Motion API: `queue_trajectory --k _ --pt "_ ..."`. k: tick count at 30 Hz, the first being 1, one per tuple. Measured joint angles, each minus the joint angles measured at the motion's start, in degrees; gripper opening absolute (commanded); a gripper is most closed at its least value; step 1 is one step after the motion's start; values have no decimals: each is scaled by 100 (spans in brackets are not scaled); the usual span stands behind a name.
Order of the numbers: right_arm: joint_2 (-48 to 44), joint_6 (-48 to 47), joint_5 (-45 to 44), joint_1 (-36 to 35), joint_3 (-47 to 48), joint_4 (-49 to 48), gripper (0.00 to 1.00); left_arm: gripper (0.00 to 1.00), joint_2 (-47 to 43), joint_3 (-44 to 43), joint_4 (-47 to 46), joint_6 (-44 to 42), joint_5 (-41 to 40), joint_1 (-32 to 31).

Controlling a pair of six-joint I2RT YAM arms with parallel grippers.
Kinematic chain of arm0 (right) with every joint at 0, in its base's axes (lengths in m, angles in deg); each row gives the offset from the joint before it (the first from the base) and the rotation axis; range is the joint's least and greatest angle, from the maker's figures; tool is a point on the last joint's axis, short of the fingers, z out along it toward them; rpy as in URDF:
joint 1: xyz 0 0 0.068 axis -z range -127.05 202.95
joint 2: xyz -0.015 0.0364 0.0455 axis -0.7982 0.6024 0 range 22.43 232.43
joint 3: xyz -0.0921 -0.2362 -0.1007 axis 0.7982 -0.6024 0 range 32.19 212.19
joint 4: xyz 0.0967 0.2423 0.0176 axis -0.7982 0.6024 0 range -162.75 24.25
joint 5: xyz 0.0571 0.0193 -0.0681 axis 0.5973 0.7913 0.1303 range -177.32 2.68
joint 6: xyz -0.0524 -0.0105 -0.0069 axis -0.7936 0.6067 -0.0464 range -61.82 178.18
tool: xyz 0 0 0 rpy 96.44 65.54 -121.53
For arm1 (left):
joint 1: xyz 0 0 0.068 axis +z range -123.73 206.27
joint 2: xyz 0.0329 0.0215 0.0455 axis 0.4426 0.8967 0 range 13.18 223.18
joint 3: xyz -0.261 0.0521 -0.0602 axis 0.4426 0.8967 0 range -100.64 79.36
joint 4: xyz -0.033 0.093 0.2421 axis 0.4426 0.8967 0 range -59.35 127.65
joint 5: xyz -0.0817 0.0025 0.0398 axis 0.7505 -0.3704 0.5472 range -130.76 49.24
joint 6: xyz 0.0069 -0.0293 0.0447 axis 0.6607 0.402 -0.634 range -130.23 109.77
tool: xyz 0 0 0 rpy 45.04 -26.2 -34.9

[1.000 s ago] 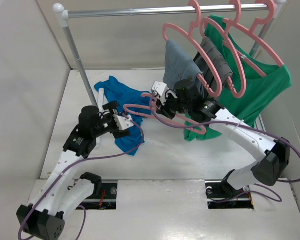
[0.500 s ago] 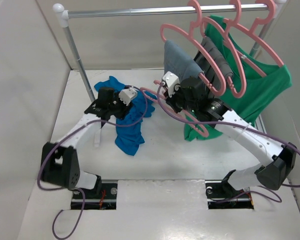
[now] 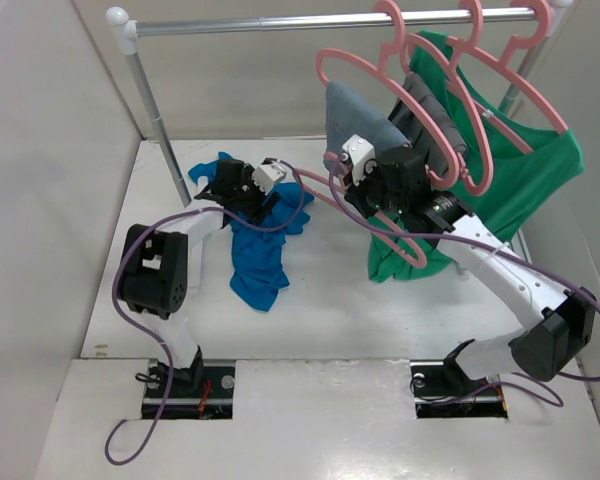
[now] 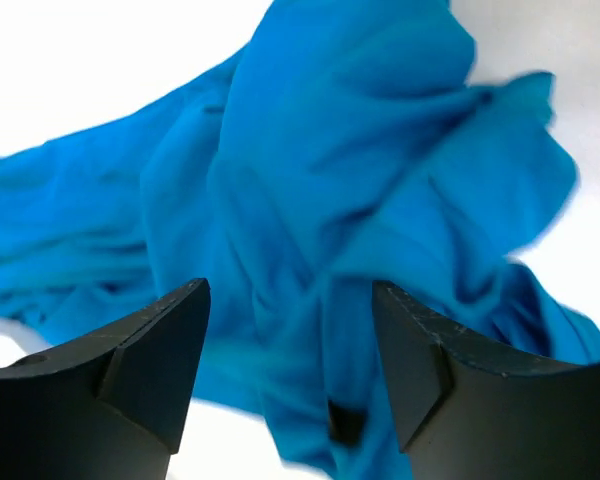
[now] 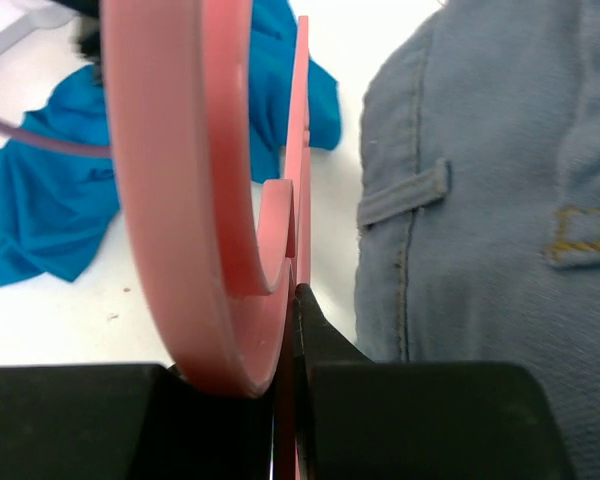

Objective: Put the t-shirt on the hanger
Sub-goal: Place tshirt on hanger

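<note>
The bright blue t-shirt (image 3: 257, 255) lies crumpled on the white table left of centre. My left gripper (image 3: 265, 195) hovers over its far end. In the left wrist view the jaws stand wide apart (image 4: 290, 300) with blue cloth (image 4: 360, 150) below and between them, nothing gripped. My right gripper (image 3: 338, 185) is shut on a pink hanger (image 3: 408, 256) and holds it off the table, right of the t-shirt. In the right wrist view the hanger's hook (image 5: 180, 200) curves up from the shut jaws (image 5: 292, 300), with the t-shirt (image 5: 40, 210) behind at left.
A metal rail (image 3: 280, 24) on a pole (image 3: 155, 110) spans the back. Pink hangers on it carry grey-blue trousers (image 3: 365, 125) and a green shirt (image 3: 525, 175), close behind my right arm. The trousers (image 5: 480, 200) fill the right of the wrist view. Walls close in left and right.
My left arm has swung away from me, bringing its gripper from the t-shirt's near left side to its far end. My right gripper has carried the hanger slightly up and to the right.
</note>
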Motion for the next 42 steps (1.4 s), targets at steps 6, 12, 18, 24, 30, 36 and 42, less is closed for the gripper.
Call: queue_trajectory --k 6,12,18,24,30,36,42 --pt "4 -109 321 55 -4 -9 0 50 570 -293 -98 -133 94 -92" --pt "4 -144 374 214 -15 -2 0 0 745 -573 448 -437 719 -188" --pt "-24 -140 321 284 -98 -2 0 0 658 -1482 2006 -1327 1749 -208" --pt "-109 -142 306 284 -114 0 0 0 7 -1475 4258 -3211 2081 -850" --pt "-328 -164 341 284 -192 9 0 40 -1550 -96 3834 -2688 1617 -2653" --pt "-496 -256 450 282 -203 55 0 81 -2227 101 2889 -1224 1099 -2752" --pt "-634 -334 538 175 -341 74 0 54 -2614 426 2894 -901 599 -2251"
